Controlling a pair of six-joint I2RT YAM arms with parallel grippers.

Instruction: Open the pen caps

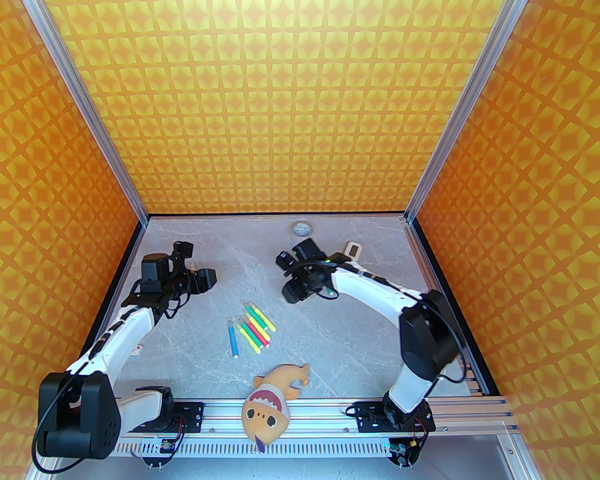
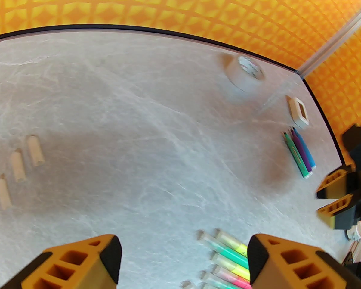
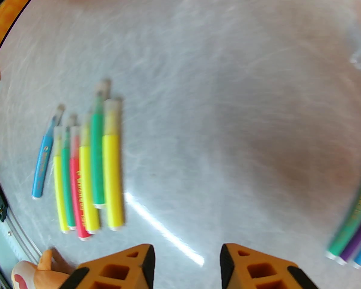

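The pen caps (image 2: 18, 165) are lying three loose on the left arm's side of the tabletop (image 2: 138, 101), the rest sitting on bunched markers (image 1: 253, 326) mid-tabletop. Left tool (image 2: 185, 251) and right tool (image 3: 187, 257) are hanging spread, empty. Since the markers are touching, a tool is likely risking a pinch on two barrels.

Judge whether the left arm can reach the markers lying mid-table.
Probably yes: the left gripper is open and empty, and the markers lie just ahead of it, with bare table between.
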